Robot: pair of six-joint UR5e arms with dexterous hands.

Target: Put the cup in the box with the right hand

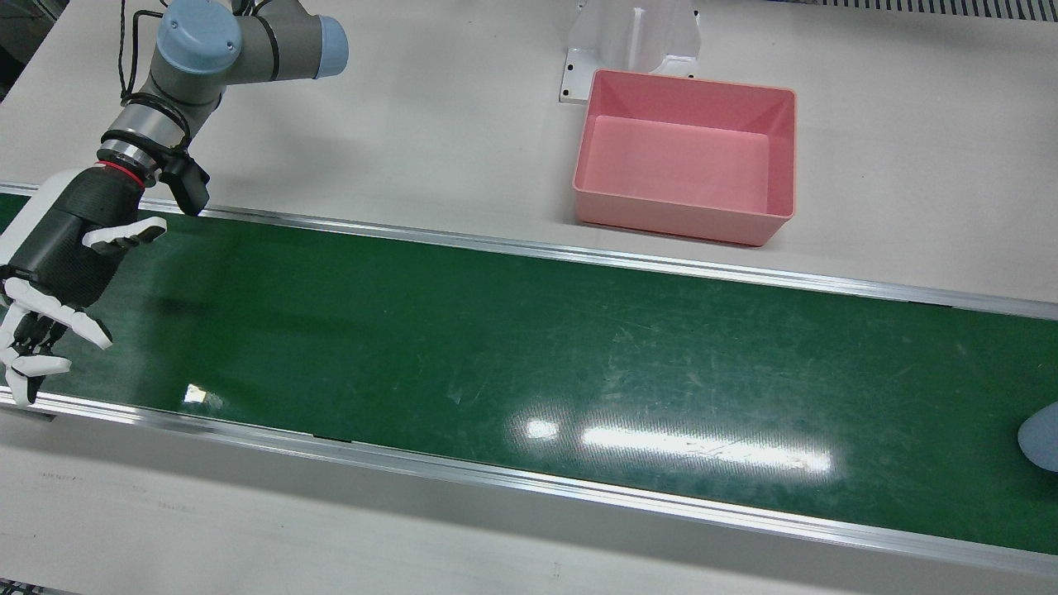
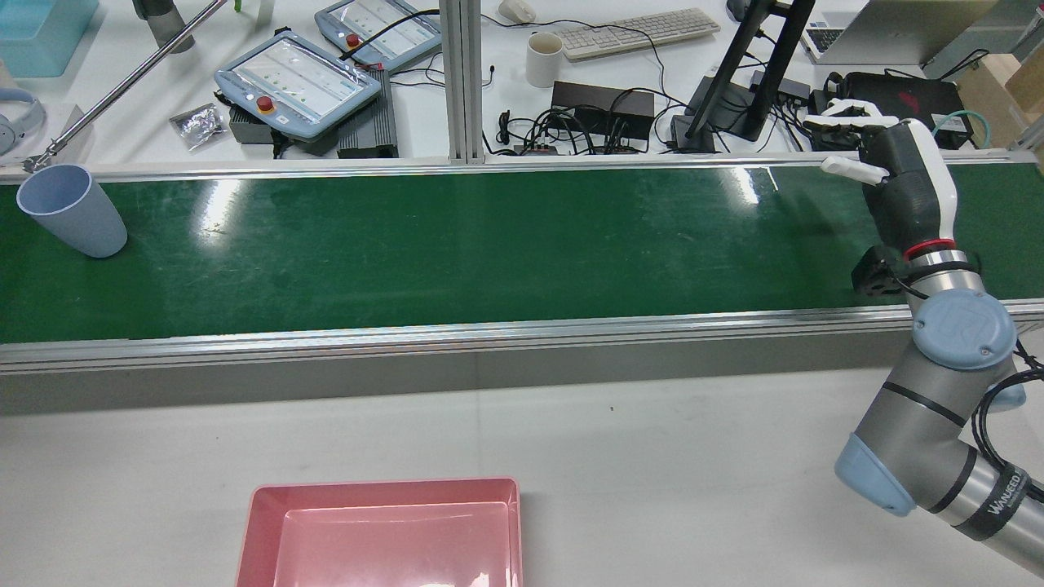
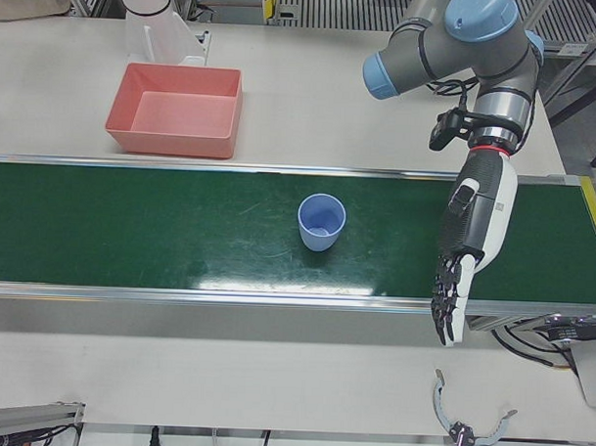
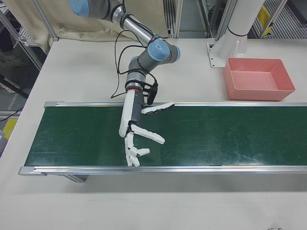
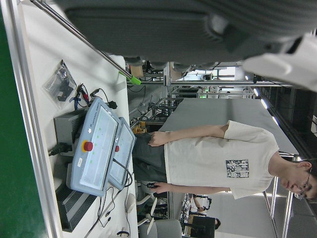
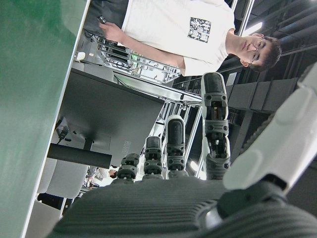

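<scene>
A light blue cup (image 3: 322,222) stands upright on the green belt (image 1: 496,347). It also shows at the far left of the rear view (image 2: 72,212) and cut off at the right edge of the front view (image 1: 1043,436). The empty pink box (image 1: 678,221) sits on the white table on the robot's side of the belt, also in the rear view (image 2: 383,487). My right hand (image 1: 58,273) is open with fingers spread over the belt's other end, far from the cup; it shows too in the right-front view (image 4: 139,132). My left hand (image 3: 468,249) is open, fingers straight, beside the cup.
A white pedestal (image 1: 632,41) stands right behind the box. Aluminium rails (image 1: 529,248) edge the belt. Beyond the belt a desk holds teach pendants (image 2: 298,77), a white mug (image 2: 544,59), cables and a monitor stand (image 2: 738,73). A person stands there (image 5: 223,163).
</scene>
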